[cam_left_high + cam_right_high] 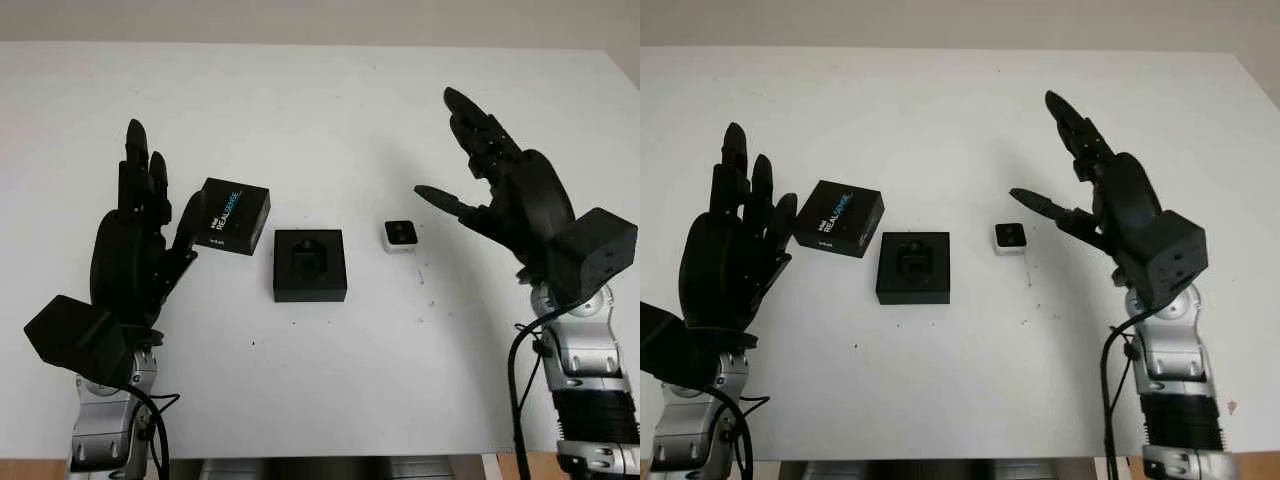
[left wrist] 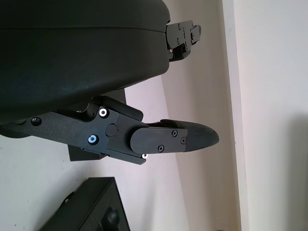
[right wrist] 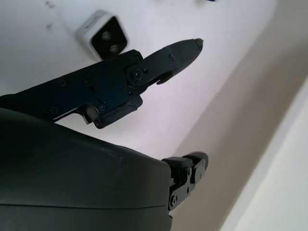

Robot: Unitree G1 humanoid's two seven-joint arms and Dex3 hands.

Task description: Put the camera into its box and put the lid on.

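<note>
I see the camera (image 1: 399,235) on the counter (image 1: 330,100) just right of the box (image 1: 310,264), near my open right hand (image 1: 480,170); my left hand (image 1: 140,215) is open beside the lid (image 1: 232,215).

- A white table (image 1: 330,110) spreads wide under both raised hands and runs well past them ahead.
- A few tiny dark specks (image 1: 421,281) dot the tabletop, inward of the right hand.
- A pale wall (image 1: 320,20) rises beyond the table's far edge, well ahead of the fingertips.
- A strip of brownish floor (image 1: 1250,405) shows past the table's near corner, beside the right forearm.
</note>
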